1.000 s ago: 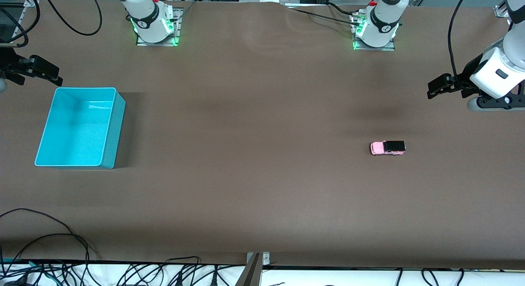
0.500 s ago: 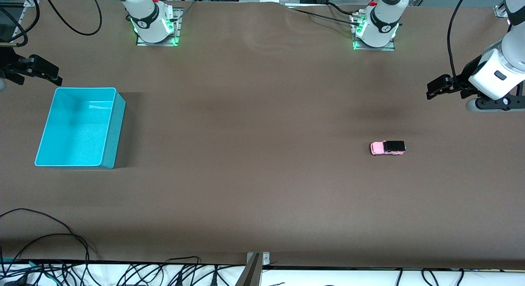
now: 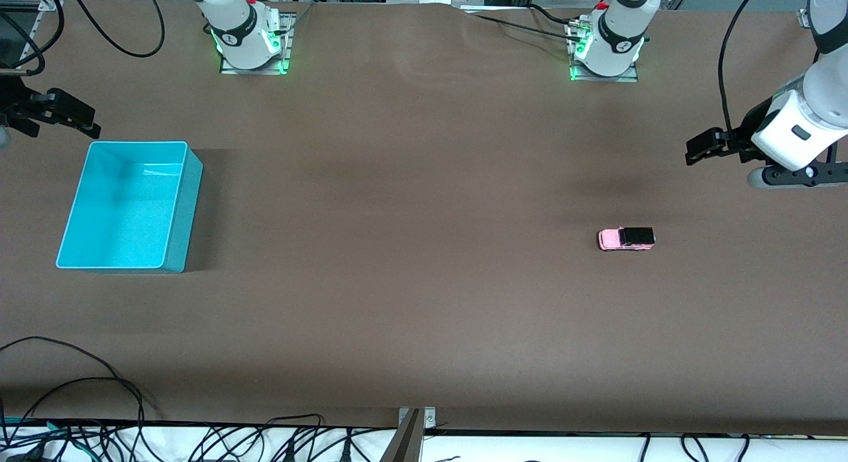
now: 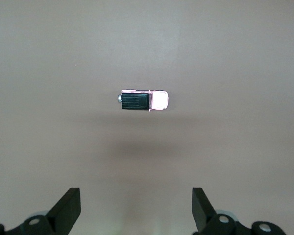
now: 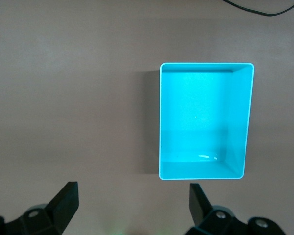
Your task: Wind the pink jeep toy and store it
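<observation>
The left arm rises from its base at the counter's back edge and reaches out over the left arm's end of the counter, its white wrist tilted down. The left claw (image 3: 693, 150) hangs in the air with its fingers (image 4: 68, 208) spread wide and nothing between them. The right claw (image 3: 86, 122) hangs above the counter's opposite end, fingers (image 5: 66, 198) likewise wide apart and empty.

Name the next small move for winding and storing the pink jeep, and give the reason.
Probably lower the left pincer onto the pink jeep toy: the jeep sits untouched on the table, that pincer hangs open above it, and the turquoise bin lies at the right arm's end, by the waiting right pincer.
</observation>
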Robot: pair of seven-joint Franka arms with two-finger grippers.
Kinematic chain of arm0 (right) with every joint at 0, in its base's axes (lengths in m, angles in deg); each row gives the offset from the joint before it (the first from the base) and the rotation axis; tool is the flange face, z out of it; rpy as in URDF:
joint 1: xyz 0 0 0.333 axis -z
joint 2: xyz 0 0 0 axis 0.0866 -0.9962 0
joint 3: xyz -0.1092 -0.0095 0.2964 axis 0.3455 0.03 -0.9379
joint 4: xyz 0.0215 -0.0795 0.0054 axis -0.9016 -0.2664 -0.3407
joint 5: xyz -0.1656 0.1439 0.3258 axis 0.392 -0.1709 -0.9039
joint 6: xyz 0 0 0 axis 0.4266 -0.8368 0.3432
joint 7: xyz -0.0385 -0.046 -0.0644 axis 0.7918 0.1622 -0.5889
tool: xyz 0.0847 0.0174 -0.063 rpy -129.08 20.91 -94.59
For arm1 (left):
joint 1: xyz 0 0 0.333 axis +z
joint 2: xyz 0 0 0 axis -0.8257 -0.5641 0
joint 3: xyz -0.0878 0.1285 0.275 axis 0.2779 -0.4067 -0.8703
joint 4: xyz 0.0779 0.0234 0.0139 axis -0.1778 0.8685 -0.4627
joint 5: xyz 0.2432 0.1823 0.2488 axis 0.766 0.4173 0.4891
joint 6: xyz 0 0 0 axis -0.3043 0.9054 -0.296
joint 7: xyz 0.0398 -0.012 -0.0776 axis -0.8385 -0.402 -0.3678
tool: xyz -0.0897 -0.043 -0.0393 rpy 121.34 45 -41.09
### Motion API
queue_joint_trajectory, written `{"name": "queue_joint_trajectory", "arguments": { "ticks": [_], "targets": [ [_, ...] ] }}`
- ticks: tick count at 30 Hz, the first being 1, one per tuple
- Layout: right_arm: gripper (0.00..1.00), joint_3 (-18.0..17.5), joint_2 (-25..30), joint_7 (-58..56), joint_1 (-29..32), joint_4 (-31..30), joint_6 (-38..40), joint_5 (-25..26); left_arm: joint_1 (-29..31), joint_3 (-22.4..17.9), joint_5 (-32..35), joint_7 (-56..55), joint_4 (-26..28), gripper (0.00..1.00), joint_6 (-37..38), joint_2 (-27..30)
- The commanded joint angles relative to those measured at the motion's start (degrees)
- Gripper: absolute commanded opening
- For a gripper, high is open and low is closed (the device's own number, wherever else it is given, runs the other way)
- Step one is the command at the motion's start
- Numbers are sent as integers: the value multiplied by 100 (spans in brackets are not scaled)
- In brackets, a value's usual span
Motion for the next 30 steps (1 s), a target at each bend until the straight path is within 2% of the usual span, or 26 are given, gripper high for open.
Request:
{"name": "queue_joint_trajectory", "arguments": {
  "ticks": [1,10,19,25,30],
  "targets": [
    [100,26,11,2,-17,123,139,-57,-38,7,-24,-982,-59,100,-18,-262],
    [100,43,11,20,-17,123,218,-57,-74,24,-15,-3548,-296,100,-158,-869],
    [100,43,11,20,-17,123,218,-57,-83,42,178,-6616,-235,100,-1001,-1589],
    [100,43,11,20,-17,123,218,-57,-91,59,353,-7795,-130,100,-1564,-2099],
    [100,43,11,20,-17,123,227,-57,-179,51,486,-8305,300,100,-2283,-2372]
  ]
}}
